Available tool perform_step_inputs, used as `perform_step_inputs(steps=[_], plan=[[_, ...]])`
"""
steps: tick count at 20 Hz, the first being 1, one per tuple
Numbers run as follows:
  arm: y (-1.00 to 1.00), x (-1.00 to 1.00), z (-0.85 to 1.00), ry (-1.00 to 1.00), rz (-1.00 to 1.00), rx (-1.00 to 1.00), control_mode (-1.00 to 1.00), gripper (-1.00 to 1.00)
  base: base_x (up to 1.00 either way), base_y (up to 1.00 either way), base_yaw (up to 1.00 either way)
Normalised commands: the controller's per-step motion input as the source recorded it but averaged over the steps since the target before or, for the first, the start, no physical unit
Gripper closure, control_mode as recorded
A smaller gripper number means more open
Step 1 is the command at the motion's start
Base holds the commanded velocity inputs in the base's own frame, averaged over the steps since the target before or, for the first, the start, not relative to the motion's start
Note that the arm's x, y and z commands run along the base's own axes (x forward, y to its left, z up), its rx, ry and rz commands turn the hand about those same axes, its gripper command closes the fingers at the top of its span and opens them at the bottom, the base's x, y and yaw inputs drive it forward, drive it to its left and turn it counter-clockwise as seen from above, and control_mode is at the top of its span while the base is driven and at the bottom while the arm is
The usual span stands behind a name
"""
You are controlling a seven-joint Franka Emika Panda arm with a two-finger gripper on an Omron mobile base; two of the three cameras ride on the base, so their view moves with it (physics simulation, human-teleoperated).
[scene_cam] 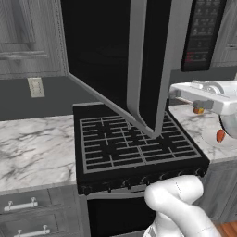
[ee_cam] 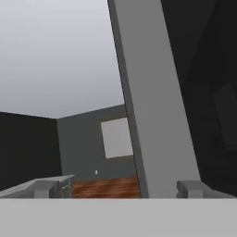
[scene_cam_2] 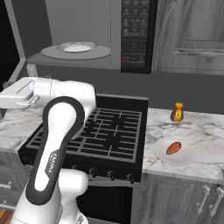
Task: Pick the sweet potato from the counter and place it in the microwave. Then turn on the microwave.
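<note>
FRANKA lettering on arm (scene_cam_2: 51,164); microwave (scene_cam_2: 136,35) panel text unreadable; end effector (ee_cam: 118,189) fully spread, empty

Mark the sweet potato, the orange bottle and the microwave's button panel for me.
Sweet potato (scene_cam_2: 173,148): right base view, middle of the tuber, on the white plate.
Orange bottle (scene_cam_2: 176,113): right base view, on its body below the yellow cap.
Button panel (scene_cam_2: 135,35): right base view, centre of the dark panel.

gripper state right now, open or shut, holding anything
gripper: open, holding nothing; its fingertips stand wide apart beside the grey edge of the open microwave door.
</note>
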Motion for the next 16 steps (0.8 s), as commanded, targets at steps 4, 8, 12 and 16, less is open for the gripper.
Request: perform_step_inputs(steps=[4,8,12,16], plan=[[0.21,0.26,-0.03,-0.02,0.08,0.0,-1.0,-1.0,0.0,0.0,0.0],[0.22,0.28,-0.04,-0.01,0.06,0.0,-1.0,-1.0,0.0,0.0,0.0],[0.14,0.29,-0.06,0.0,0.06,0.0,-1.0,-1.0,0.0,0.0,0.0],[0.08,0.31,-0.07,0.0,0.06,0.0,-1.0,-1.0,0.0,0.0,0.0]])
